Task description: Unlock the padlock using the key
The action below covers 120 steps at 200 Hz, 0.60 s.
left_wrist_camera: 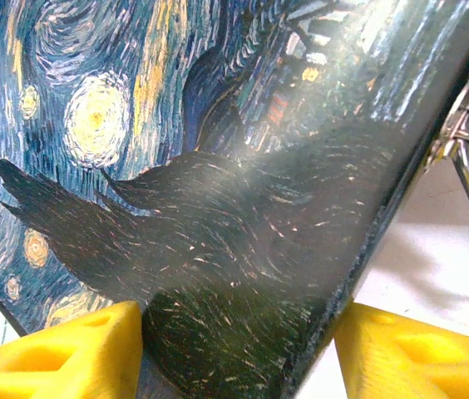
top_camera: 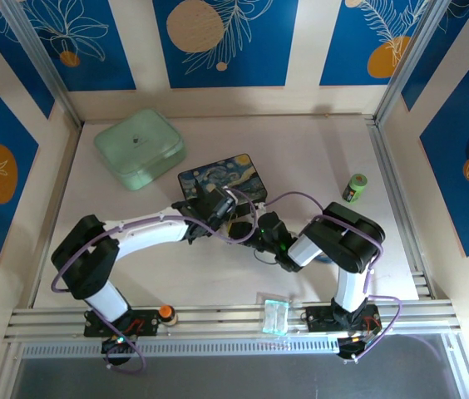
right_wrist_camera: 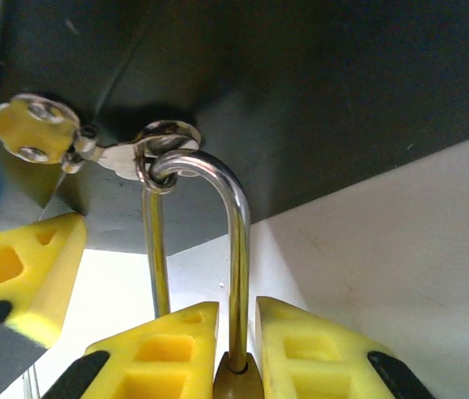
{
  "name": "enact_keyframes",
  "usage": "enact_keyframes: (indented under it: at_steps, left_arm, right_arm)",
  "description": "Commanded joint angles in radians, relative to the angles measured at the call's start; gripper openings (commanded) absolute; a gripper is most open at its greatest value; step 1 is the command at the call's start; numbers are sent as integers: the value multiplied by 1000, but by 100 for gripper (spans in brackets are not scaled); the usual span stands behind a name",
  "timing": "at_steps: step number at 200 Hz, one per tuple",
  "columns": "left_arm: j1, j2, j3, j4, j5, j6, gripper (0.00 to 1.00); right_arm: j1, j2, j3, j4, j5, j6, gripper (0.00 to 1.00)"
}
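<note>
A: Top view. Both arms bend inward and meet at the near edge of the starry-night box [top_camera: 218, 176], mid-table [top_camera: 318, 150]. A mint-green case [top_camera: 139, 148] lies at far left. A small green can [top_camera: 354, 188] stands well apart on the right.

B: State of the right gripper [right_wrist_camera: 236, 314]?

A: Clenched on the padlock [right_wrist_camera: 236, 381]. The brass body is pinched between the two yellow fingers [right_wrist_camera: 318, 349], and its top shows at the lower edge of the right wrist view.

B: Padlock position?

A: Against the box's dark side wall. Its silver shackle [right_wrist_camera: 236, 216] is threaded through the ring of the box's clasp [right_wrist_camera: 164, 141]. One leg runs down into the brass body. The other drops behind a finger, so its end is hidden. Locked or unlocked: cannot tell.

B: And the left gripper [left_wrist_camera: 239, 324]?

A: Jaws apart, straddling a corner of the box's painted lid, with one yellow pad [left_wrist_camera: 68, 353] on either side, close against it. Squeezing or merely flanking: cannot tell.
</note>
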<state>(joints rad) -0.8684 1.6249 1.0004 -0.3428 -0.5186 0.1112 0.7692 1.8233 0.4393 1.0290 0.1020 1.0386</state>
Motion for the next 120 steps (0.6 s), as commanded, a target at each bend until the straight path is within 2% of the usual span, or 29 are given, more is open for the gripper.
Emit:
enact_keyframes:
  at_steps: [1, 46, 120]
  left_arm:
    - [-11, 55, -69, -121, 73, 5, 59]
    - [-19, 53, -78, -117, 56, 17, 58]
    - [-40, 47, -87, -95, 35, 31, 57]
  right_arm:
    - [-30, -49, 32, 0, 62, 13, 6]
    - [-74, -65, 36, 20, 28, 43, 6]
    - [-139, 2, 63, 86, -12, 96, 6]
